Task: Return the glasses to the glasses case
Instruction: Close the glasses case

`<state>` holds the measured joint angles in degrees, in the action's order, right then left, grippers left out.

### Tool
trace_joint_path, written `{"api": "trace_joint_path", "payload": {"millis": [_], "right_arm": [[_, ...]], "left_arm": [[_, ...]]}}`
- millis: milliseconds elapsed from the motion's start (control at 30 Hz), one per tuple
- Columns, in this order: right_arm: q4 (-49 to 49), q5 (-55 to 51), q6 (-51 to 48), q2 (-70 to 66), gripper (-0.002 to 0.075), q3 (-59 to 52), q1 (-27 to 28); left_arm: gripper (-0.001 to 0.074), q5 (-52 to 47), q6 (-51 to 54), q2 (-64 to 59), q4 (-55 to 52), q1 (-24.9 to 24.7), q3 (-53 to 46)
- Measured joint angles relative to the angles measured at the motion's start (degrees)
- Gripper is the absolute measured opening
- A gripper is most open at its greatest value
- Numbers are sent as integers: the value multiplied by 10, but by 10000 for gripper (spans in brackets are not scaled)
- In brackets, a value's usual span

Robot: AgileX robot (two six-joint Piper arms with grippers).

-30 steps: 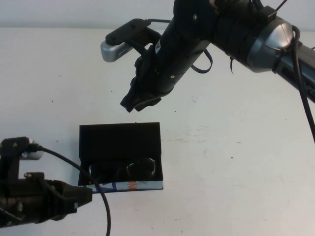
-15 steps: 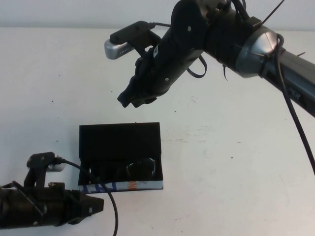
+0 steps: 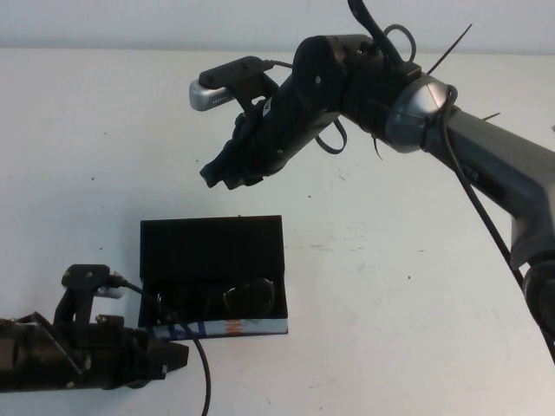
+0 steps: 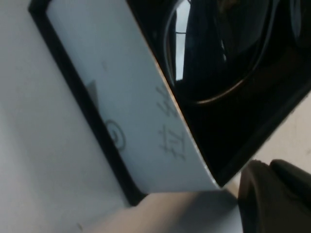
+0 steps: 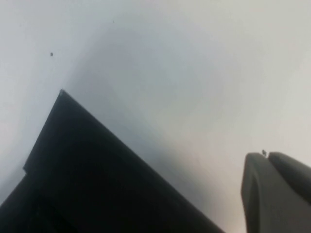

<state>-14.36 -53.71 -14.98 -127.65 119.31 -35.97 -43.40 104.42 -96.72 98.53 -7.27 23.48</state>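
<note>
The glasses case [image 3: 212, 251] lies open on the table, black lid flat at the back, white patterned front side facing me. The dark-framed glasses [image 3: 227, 299] lie inside the case's tray. My left gripper [image 3: 178, 357] is shut and empty, low at the case's front left corner; its wrist view shows the white side [image 4: 141, 121] and the glasses [image 4: 218, 53] close up. My right gripper [image 3: 221, 176] is shut and empty, hovering above the table just behind the lid, whose corner shows in its wrist view [image 5: 87, 174].
White table [image 3: 416, 286] all around the case. The right arm [image 3: 451, 139] stretches across from the right edge. A cable [image 3: 195, 364] loops from the left arm in front of the case.
The left gripper has moved right along the front toward the case's front left corner. The right gripper has drifted slightly left and back, its arm lowering.
</note>
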Motion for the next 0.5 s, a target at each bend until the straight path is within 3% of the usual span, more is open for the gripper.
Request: {"api": "trace_joint_path", "payload": {"millis": [500], "right_arm": [[-28,-98,-8,-57,-11,38,3]], "left_arm": [[-1,3,2,0,0,0,1]]}}
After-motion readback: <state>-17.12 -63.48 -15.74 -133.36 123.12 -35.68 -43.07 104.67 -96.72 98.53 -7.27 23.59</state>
